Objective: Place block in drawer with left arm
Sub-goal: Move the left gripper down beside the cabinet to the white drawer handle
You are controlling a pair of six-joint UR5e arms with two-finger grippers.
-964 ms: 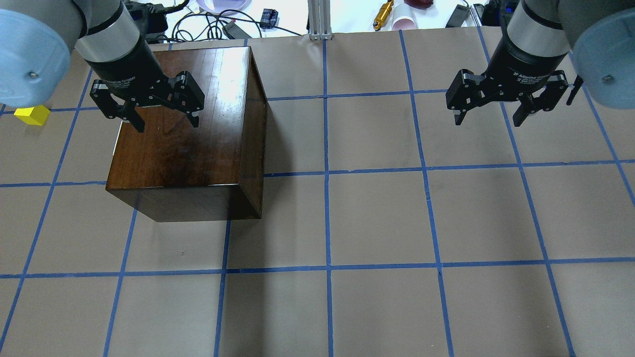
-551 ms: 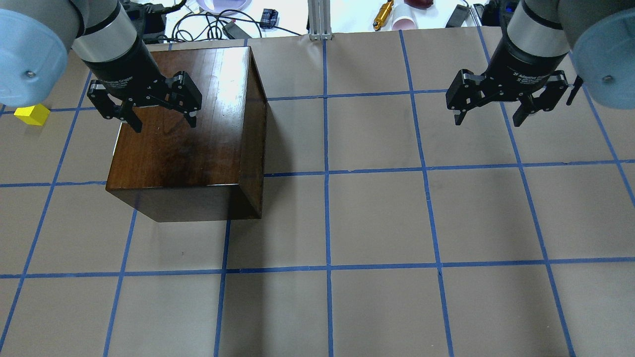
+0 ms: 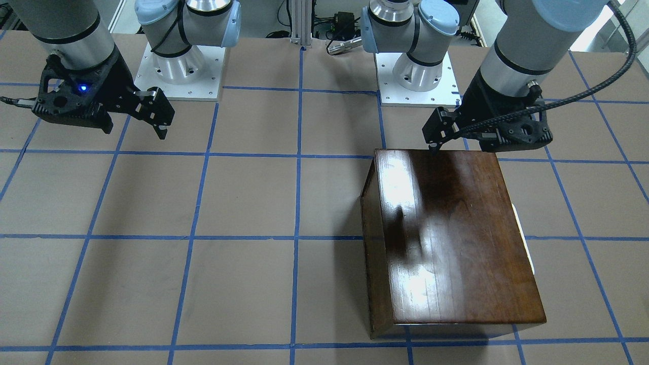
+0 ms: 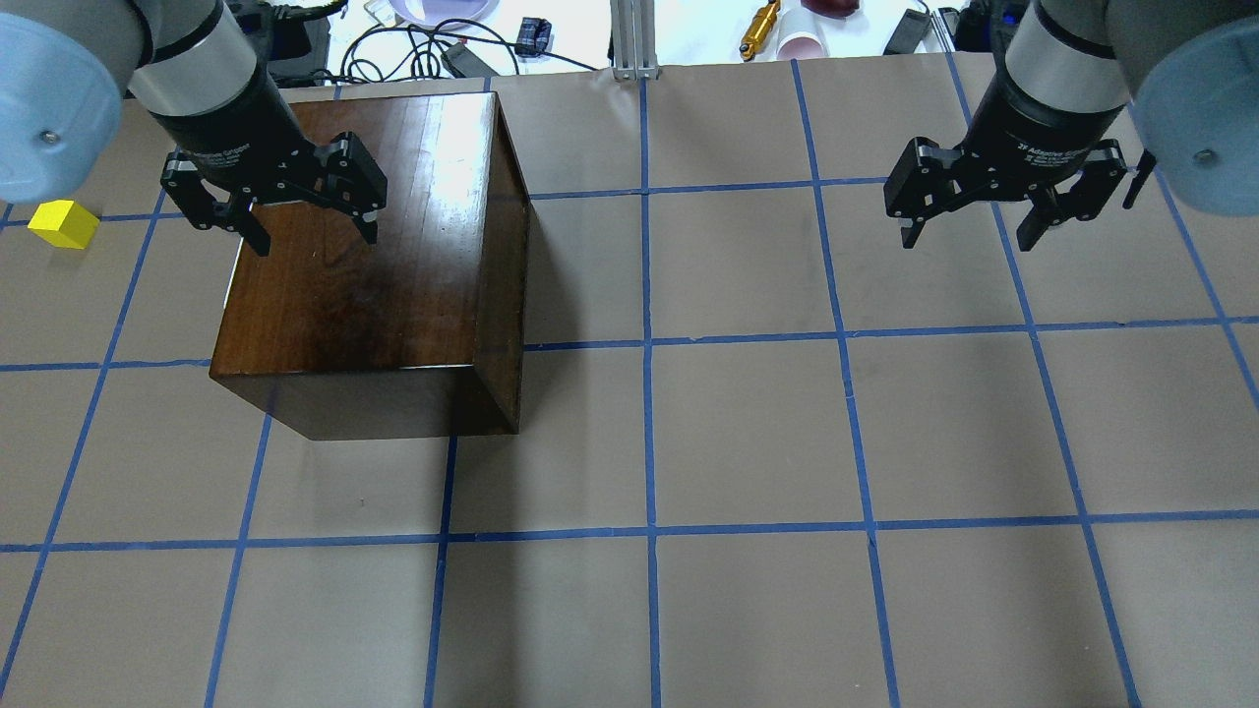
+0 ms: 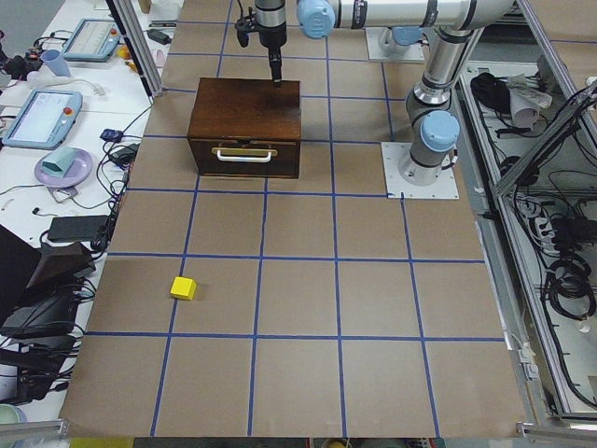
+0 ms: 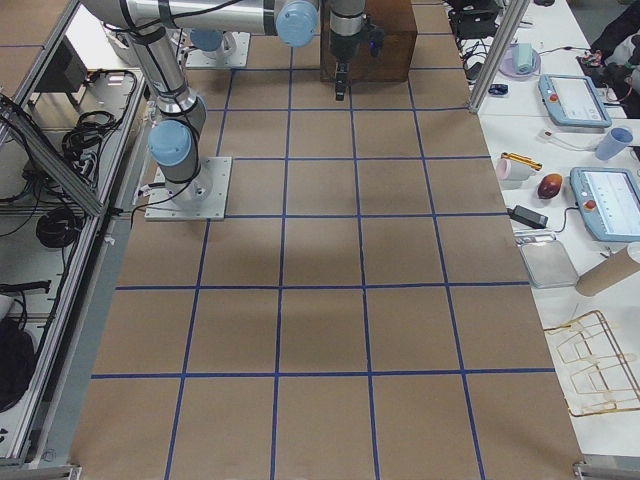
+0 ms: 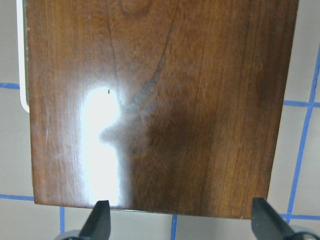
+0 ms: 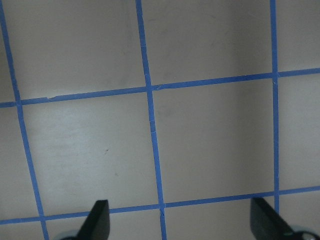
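The yellow block [image 4: 64, 224] lies on the table left of the dark brown cabinet [image 4: 374, 256] and also shows in the exterior left view [image 5: 183, 288]. The drawer [image 5: 244, 157] is shut and has a pale bar handle; it faces the block. My left gripper [image 4: 315, 239] is open and empty, hovering above the cabinet's glossy top [image 7: 150, 100]. Its fingertips [image 7: 100, 215] frame the top's edge in the left wrist view. My right gripper [image 4: 969, 236] is open and empty over bare table far to the right.
The table is covered in brown paper with a blue tape grid [image 4: 649, 344]. Cables, cups and tools [image 4: 757, 29] lie beyond the far edge. The robot bases [image 3: 416, 66] stand at the near edge.
My left gripper has drifted a little up and left in the overhead view, over the cabinet's top, and stays open. The right arm, block and cabinet have not moved.
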